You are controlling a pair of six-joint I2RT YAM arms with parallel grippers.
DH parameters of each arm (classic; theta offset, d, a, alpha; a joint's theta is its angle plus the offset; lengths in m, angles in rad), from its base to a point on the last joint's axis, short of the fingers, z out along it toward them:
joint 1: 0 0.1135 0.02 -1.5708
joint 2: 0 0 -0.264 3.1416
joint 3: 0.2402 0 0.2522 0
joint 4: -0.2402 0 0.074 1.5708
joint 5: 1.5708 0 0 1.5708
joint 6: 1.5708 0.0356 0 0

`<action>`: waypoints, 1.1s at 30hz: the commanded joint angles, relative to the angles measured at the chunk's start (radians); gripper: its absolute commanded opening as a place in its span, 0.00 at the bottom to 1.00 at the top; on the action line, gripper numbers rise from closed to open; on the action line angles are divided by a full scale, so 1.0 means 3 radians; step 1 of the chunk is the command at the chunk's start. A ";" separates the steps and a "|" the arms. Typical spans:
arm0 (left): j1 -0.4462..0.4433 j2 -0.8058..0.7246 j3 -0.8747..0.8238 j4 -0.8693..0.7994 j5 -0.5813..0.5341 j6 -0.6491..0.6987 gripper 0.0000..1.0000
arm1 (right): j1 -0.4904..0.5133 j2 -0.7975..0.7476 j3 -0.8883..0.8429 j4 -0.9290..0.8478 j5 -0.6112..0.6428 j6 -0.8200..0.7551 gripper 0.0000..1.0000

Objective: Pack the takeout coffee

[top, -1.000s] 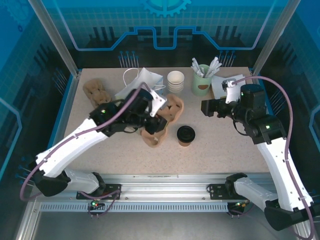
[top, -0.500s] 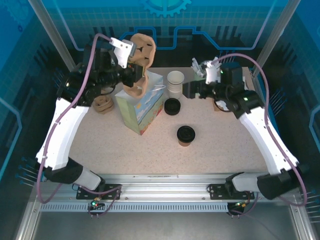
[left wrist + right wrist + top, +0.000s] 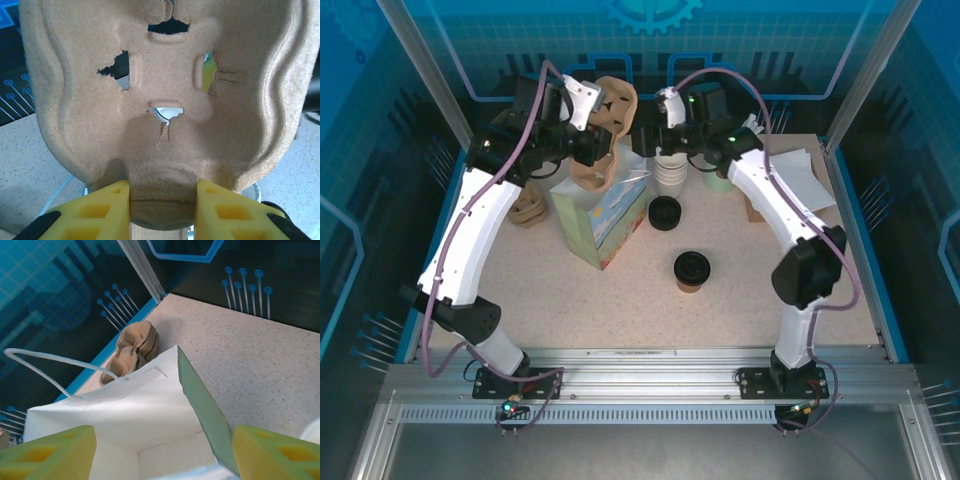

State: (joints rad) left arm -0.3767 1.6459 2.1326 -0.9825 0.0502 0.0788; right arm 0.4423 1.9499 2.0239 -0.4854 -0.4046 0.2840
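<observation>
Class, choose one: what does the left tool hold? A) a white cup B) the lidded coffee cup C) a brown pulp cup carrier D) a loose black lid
C: the left tool pinches the middle of the cup carrier between its yellow fingers.

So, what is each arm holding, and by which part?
Left fingers pinch the cup carrier at its narrow middle. Right fingers straddle the paper bag's rim, open, gripping nothing.

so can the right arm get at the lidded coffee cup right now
Probably yes: the cup stands alone on bare table, and the right tool, up at the bag, is open.
</observation>
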 commanded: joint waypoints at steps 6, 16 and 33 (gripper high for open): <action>0.0054 -0.0029 -0.0125 0.0064 0.0068 0.0100 0.31 | 0.0062 0.0538 0.0617 -0.0375 -0.0253 -0.0164 0.67; 0.0073 -0.0087 -0.0374 0.0189 0.0191 0.0110 0.31 | 0.0051 0.0771 0.0846 -0.0586 -0.0147 -0.0272 0.50; 0.0202 0.0015 -0.0503 0.0187 0.0170 0.0269 0.31 | 0.0019 0.0787 0.0893 -0.0611 -0.0134 -0.0256 0.35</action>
State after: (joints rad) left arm -0.3298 1.6501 1.9884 -0.9440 0.0772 0.1345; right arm 0.4507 2.1681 2.2475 -0.6487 -0.4454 0.2157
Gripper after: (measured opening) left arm 0.313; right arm 0.349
